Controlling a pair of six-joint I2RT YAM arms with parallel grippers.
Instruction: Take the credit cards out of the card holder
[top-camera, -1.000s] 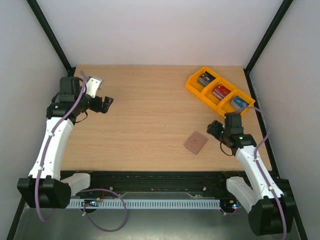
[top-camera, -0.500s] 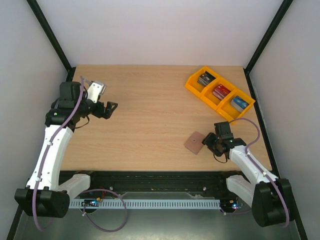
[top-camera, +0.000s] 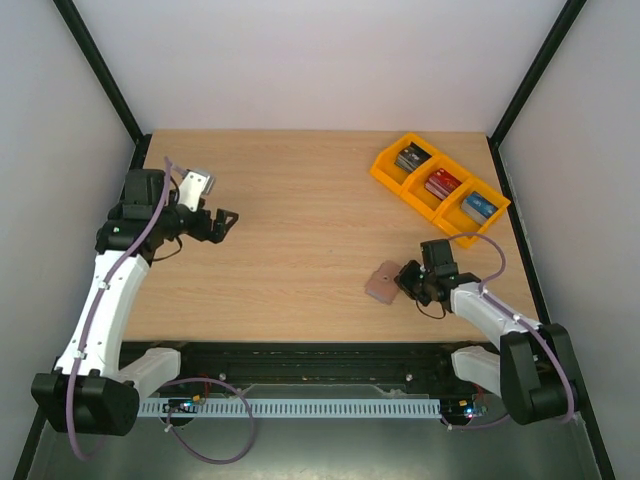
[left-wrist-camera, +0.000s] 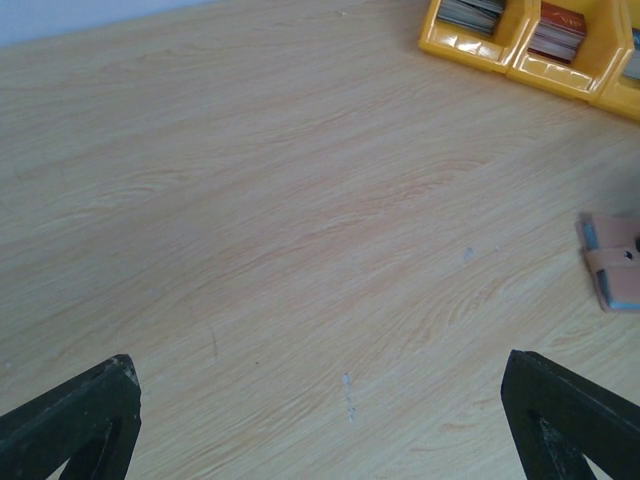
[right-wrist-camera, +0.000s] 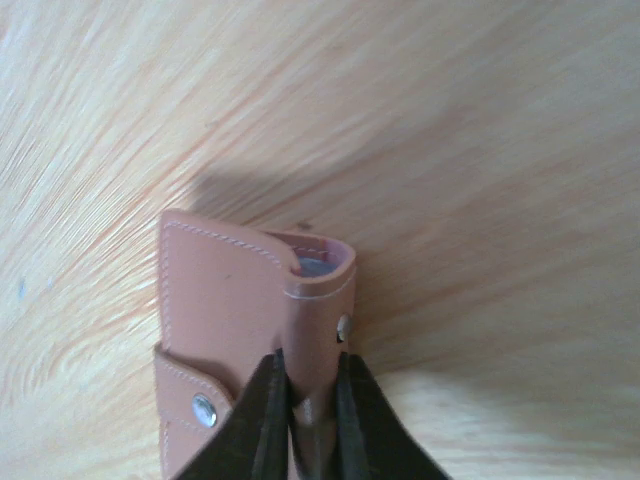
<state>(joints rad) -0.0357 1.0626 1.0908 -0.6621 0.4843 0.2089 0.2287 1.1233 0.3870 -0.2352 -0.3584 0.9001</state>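
Observation:
The card holder (top-camera: 381, 283), pinkish-tan with metal snaps, lies at the front right of the table and also shows at the right edge of the left wrist view (left-wrist-camera: 612, 262). My right gripper (top-camera: 408, 278) is shut on its folded edge. In the right wrist view the two dark fingers pinch that fold (right-wrist-camera: 240, 310) at the gripper (right-wrist-camera: 305, 365), and a bit of light blue lining shows at the fold's top. The credit cards are hidden. My left gripper (top-camera: 225, 218) hangs open over the left of the table, with bare wood between its fingers (left-wrist-camera: 318, 370).
Orange bins (top-camera: 380, 163) holding dark, red and blue boxes stand in a row at the back right, and are seen in the left wrist view (left-wrist-camera: 470, 50) too. Black frame posts and white walls close in the table on three sides.
My right gripper moved down and left to the card holder and shut on its edge; the holder shifted and tipped up slightly. My left gripper drifted a little right, still open.

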